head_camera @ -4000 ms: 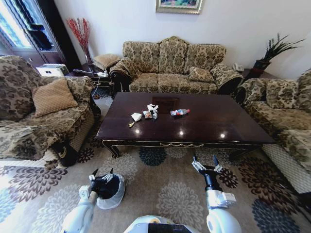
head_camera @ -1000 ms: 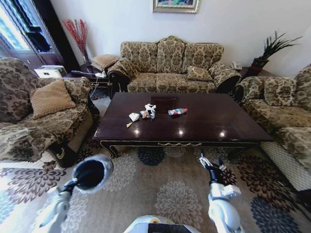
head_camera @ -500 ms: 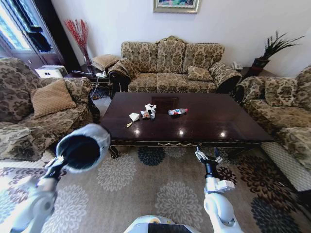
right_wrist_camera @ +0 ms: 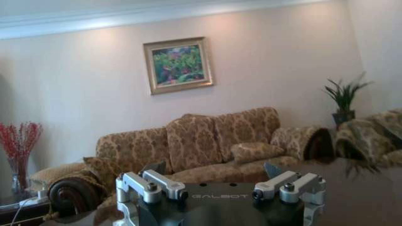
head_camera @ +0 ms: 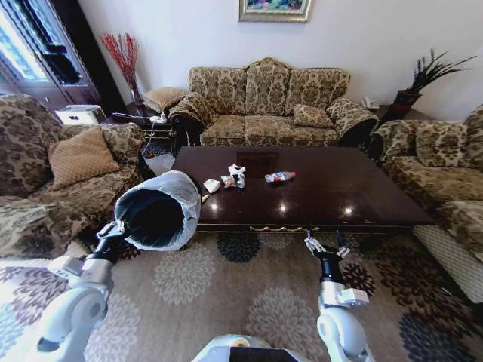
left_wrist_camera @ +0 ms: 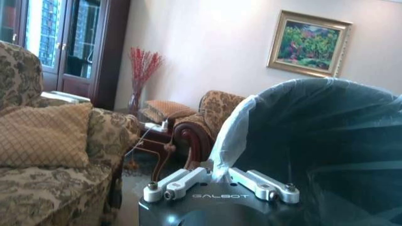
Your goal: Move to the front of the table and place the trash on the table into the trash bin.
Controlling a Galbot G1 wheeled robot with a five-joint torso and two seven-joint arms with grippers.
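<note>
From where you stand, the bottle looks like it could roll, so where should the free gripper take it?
Grip the bottle across its middle, coming straight down. It lies on its side on the table, apart from the other scraps, so its long sides are clear. The right gripper is open; the left gripper holds the trash bin.

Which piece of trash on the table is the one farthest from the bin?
The bottle. It lies on its side, apart from the paper scraps, which are clustered nearer the bin that the left tool holds up.
</note>
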